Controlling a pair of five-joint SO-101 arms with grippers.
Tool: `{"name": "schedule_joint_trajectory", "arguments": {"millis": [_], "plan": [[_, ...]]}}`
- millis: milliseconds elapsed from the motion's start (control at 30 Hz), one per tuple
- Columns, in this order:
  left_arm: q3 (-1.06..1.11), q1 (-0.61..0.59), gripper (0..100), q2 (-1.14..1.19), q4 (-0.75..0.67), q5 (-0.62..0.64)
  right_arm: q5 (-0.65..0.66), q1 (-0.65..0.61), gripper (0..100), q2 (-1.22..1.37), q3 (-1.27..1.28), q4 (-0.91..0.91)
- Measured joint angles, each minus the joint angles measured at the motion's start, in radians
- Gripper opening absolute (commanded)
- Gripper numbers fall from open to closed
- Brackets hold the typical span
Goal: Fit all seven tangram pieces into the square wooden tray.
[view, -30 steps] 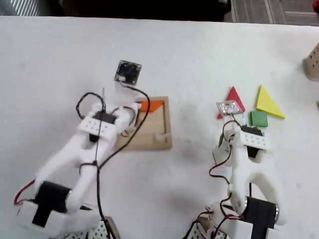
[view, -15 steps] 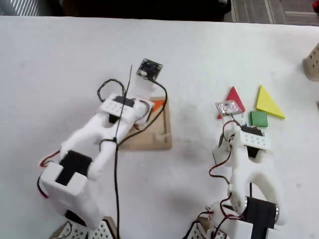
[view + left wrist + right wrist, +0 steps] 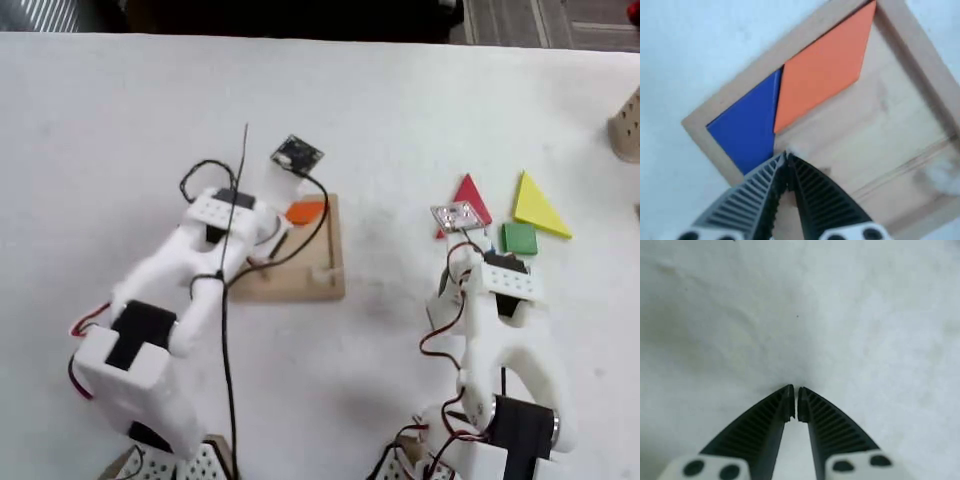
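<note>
Wood, pale and faintly grained, makes up the square tray (image 3: pixel 322 284), a shallow frame with a raised rim on the white tabletop (image 3: pixel 420 100). Two flat, smooth, sharp-edged pieces lie inside it. The orange parallelogram (image 3: pixel 825 65) has one long edge flush against the rim, so its long axis runs along that wall, and one tip reaches into a corner. The blue triangle (image 3: pixel 747 125) fills the next corner along the same wall and meets the parallelogram edge to edge with no gap. The remaining tray floor is bare wood. The left pincer (image 3: pixel 786 159) hangs over that bare floor just beside the seam between blue and orange; its ribbed black jaws are pressed together and hold nothing. In the high view the left arm (image 3: pixel 190 260) covers the tray's left part. Well apart to the right, on open tabletop ahead of the right arm (image 3: pixel 490 300), lie the red triangle (image 3: pixel 467 195), the yellow triangle (image 3: pixel 538 205) with its long edge slanting from far left to near right, and the green square (image 3: pixel 518 238) just nearer. The right pincer (image 3: pixel 794 402) is also closed and empty over bare tabletop.
</note>
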Motion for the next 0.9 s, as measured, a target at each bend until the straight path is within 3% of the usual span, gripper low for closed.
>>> {"name": "schedule_joint_trajectory", "arguments": {"millis": [433,567,733,900], "plan": [[0.005,-0.029,2,-0.077,0.034,-0.018,0.000,0.000,1.9,0.000,0.000,0.000],[0.066,0.026,2,-0.114,-0.037,-0.015,0.000,0.000,1.9,0.000,0.000,0.000],[0.129,0.095,2,-0.109,-0.196,0.124,0.002,0.000,1.9,0.000,0.000,0.000],[0.077,0.100,2,-0.058,-0.109,0.158,0.002,0.000,1.9,0.000,0.000,0.000]]}}
